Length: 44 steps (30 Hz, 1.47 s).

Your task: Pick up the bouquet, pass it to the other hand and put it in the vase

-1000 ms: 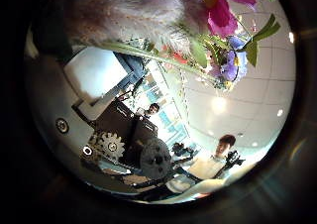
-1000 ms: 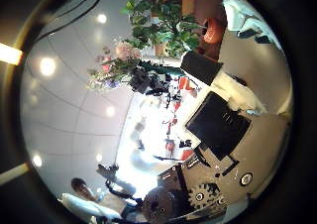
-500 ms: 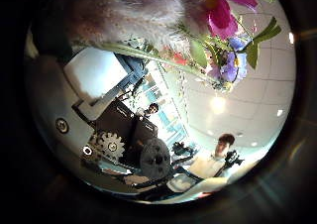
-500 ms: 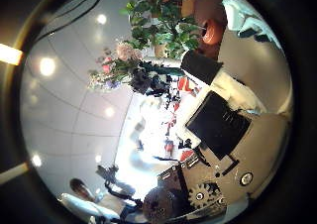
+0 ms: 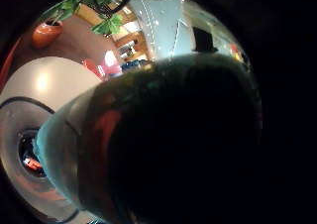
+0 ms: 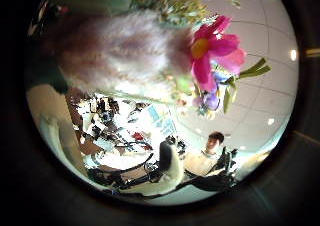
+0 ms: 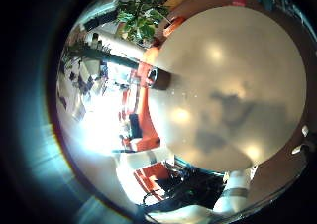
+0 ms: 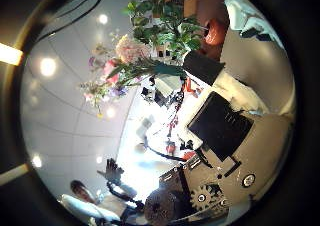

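Bouquet up close to the left palm, vase on the table in one of our shots

In the left thumb side view we see the bouquet (image 6: 150,46) filling most of the frame, fluffy pink plume and a magenta flower (image 6: 212,51). From the right palm it shows farther off (image 8: 125,61), held by the left hand (image 8: 200,71). We can't tell either hand's finger state.

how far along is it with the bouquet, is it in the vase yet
Done so far, it seems: the bouquet is off the table, filling the left thumb side palm view close to that palm, pink flower against the ceiling. In hand: the right thumb side palm view shows the bouquet held up by another hand, apart from the right palm, so the pass looks unfinished. Left: handover and placing; the vase is visible on the table.
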Motion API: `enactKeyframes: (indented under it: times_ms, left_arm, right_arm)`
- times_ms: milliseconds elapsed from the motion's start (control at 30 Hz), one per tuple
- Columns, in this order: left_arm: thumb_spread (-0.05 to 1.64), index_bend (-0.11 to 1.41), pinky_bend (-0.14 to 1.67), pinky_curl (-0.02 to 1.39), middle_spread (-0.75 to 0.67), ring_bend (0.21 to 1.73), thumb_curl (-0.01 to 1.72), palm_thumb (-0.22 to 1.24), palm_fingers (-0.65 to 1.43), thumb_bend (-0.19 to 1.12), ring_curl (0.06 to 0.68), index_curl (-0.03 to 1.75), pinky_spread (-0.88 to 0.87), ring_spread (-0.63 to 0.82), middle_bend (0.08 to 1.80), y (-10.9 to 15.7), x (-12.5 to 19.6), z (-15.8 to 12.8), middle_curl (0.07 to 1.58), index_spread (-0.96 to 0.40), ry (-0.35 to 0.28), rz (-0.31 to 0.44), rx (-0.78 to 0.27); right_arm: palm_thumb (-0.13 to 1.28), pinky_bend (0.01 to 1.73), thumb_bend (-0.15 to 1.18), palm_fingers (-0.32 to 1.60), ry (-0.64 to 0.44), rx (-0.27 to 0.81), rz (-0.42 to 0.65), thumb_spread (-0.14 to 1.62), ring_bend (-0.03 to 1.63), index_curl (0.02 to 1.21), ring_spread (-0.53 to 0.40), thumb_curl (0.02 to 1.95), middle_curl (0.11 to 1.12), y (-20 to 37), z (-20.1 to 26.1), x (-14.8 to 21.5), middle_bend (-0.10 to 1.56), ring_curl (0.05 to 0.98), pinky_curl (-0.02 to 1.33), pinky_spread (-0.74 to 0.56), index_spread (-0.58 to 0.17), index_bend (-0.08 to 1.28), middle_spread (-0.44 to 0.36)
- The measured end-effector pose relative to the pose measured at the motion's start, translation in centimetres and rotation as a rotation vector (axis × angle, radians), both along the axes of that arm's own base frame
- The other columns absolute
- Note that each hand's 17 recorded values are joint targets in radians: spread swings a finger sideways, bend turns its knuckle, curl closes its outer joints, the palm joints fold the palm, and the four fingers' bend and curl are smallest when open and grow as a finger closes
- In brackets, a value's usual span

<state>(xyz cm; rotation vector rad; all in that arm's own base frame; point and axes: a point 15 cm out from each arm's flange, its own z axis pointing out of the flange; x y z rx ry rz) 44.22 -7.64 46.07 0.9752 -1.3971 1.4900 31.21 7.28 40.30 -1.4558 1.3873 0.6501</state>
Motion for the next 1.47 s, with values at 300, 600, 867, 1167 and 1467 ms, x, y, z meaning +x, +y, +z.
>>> enactKeyframes:
  times_ms: [300, 600, 867, 1167, 1467]
  left_arm:
    - [0.83, 0.08, 0.15, 0.57, 0.59, 0.56, 0.39, 0.04, -0.27, -0.04, 0.166, 0.52, 0.56, 0.61, 0.15, 3.7, -0.1, -4.0, 0.42, 0.14, 0.108, 0.073, 0.021]
    - [0.84, 0.12, 0.16, 0.41, 0.61, 0.49, 0.36, 0.05, -0.21, -0.03, 0.149, 0.35, 0.61, 0.65, 0.15, 6.9, -1.7, -4.5, 0.31, 0.19, 0.13, 0.12, 0.039]
    - [0.86, 0.13, 0.17, 0.33, 0.6, 0.45, 0.34, 0.06, -0.16, -0.03, 0.152, 0.28, 0.61, 0.65, 0.16, 8.9, -4.6, 0.7, 0.25, 0.19, 0.029, 0.203, 0.07]
    - [1.03, 0.16, 0.18, 0.29, 0.58, 0.42, 0.36, 0.31, -0.12, 0.02, 0.16, 0.26, 0.6, 0.65, 0.16, 10.6, -10.6, 5.1, 0.22, 0.2, 0.0, 0.365, 0.277]
    - [1.06, 0.17, 0.18, 0.27, 0.58, 0.41, 0.37, 0.4, -0.08, -0.01, 0.17, 0.28, 0.59, 0.65, 0.17, 10.3, -15.9, 8.0, 0.2, 0.21, -0.088, 0.555, 0.507]
  right_arm:
    - [0.78, 0.95, -0.02, 0.88, -0.008, -0.005, 0.003, 1.02, 1.07, 0.7, -0.29, 0.52, 0.84, -0.1, 0.0, -0.1, 0.62, 0.557, 0.47, -0.55, -0.444, 0.19, -0.261]
    - [0.78, 0.93, -0.02, 0.9, -0.012, -0.009, 0.014, 1.02, 1.05, 0.72, -0.291, 0.52, 0.85, 0.1, -0.1, -0.2, 0.61, 0.555, 0.46, -0.56, -0.445, 0.19, -0.261]
    - [0.8, 0.93, -0.02, 0.93, 0.01, -0.023, 0.025, 1.03, 1.03, 0.72, -0.285, 0.53, 0.85, 0.2, -0.4, -0.5, 0.61, 0.554, 0.46, -0.55, -0.441, 0.18, -0.256]
    - [0.82, 0.94, -0.02, 0.93, 0.115, -0.279, 0.016, 1.04, 1.03, 0.72, -0.263, 0.53, 0.85, -3.9, -2.1, -1.9, 0.62, 0.559, 0.47, -0.53, -0.424, 0.18, -0.223]
    - [0.82, 0.95, -0.02, 0.93, 0.118, -0.467, -0.039, 1.04, 1.04, 0.71, -0.256, 0.54, 0.84, -7.4, -1.8, -4.0, 0.6, 0.562, 0.47, -0.53, -0.419, 0.18, -0.199]
